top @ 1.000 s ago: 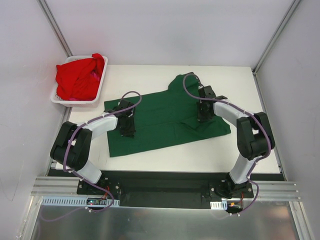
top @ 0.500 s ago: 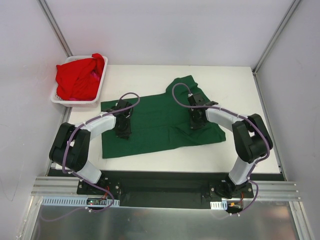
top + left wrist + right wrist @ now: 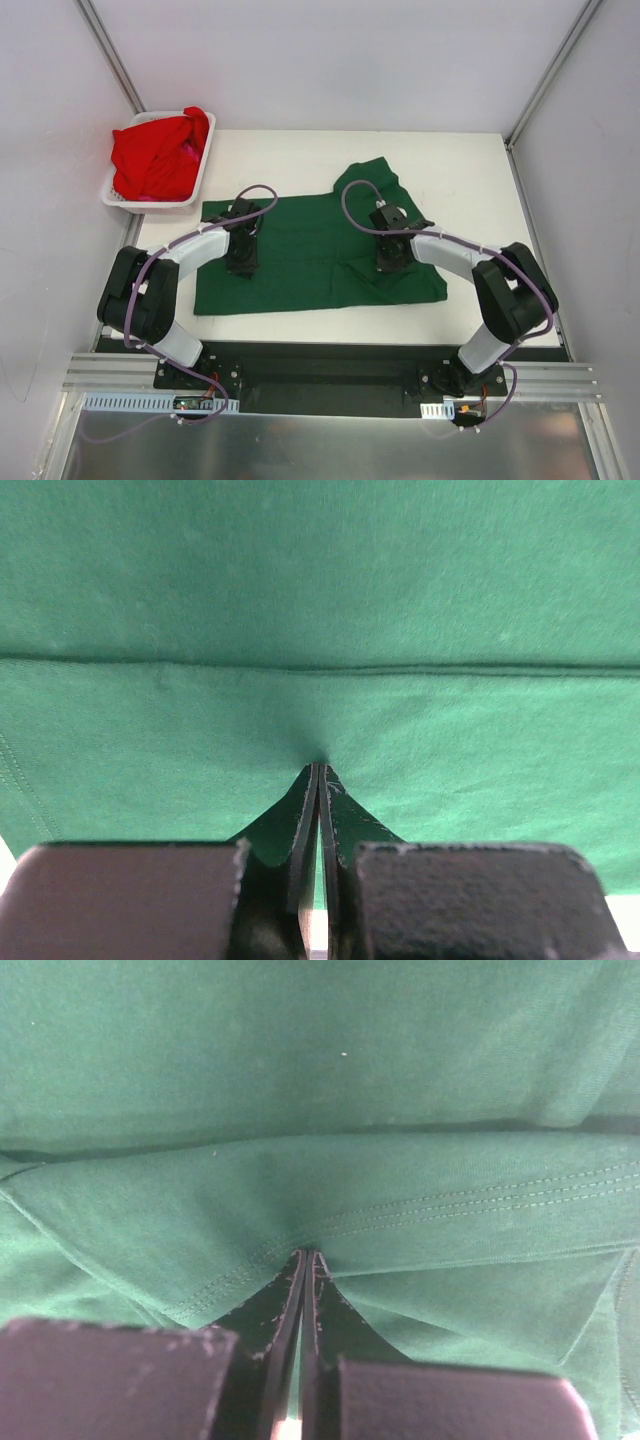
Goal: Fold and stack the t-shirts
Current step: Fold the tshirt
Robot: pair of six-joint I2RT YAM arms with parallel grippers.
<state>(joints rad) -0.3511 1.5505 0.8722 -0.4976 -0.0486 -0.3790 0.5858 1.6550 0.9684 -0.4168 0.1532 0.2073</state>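
One dark green t-shirt lies at the centre of the one white table. One white slotted basket at ten o'clock holds one heap of bright red cloth; how many shirts are in that heap cannot be told. Two arms stand at seven and five o'clock, each with one gripper: the left gripper and the right gripper.

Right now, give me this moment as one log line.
left fingers: shut on green t-shirt | right fingers: shut on green t-shirt | red t-shirt: in basket
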